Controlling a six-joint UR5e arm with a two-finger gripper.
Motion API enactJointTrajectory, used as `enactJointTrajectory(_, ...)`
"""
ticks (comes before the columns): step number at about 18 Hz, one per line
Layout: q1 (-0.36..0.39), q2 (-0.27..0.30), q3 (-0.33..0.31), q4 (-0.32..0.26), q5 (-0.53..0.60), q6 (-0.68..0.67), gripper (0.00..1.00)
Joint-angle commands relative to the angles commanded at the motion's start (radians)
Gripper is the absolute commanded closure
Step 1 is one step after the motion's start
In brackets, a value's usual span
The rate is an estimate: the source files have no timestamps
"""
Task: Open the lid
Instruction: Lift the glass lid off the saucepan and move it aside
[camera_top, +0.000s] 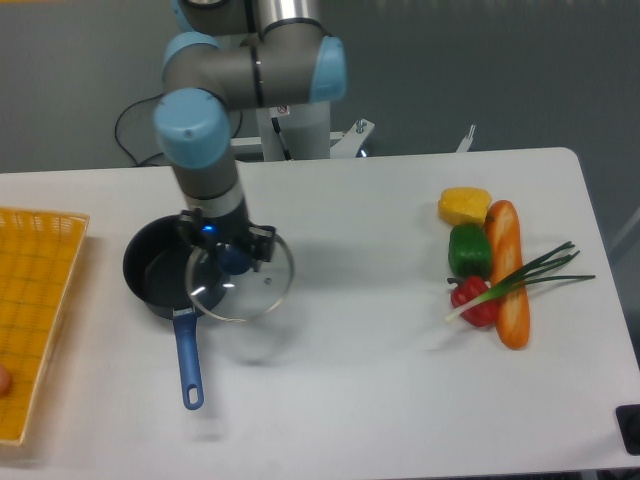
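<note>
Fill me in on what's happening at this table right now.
The robot arm's gripper is shut on the blue knob of the glass lid and holds it up off the dark blue saucepan. The lid hangs to the right of the pan, overlapping only its right edge, so the pan is mostly uncovered, its shadow falling on the white table. A yellow basket sits at the left edge, and a group of toy vegetables lies untouched at the right.
</note>
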Motion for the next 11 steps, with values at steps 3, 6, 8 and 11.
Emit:
enactJointTrajectory(3,0.029,-0.023,0.011,0.000,-0.002,0.025,0.41)
enactJointTrajectory(6,0.052,-0.043,0.028,0.000,-0.005,0.071,0.41)
enactJointTrajectory(8,0.057,-0.052,0.029,0.000,-0.006,0.083,0.41)
enactJointTrajectory(11,0.074,-0.054,0.029,0.000,-0.014,0.100,0.41)
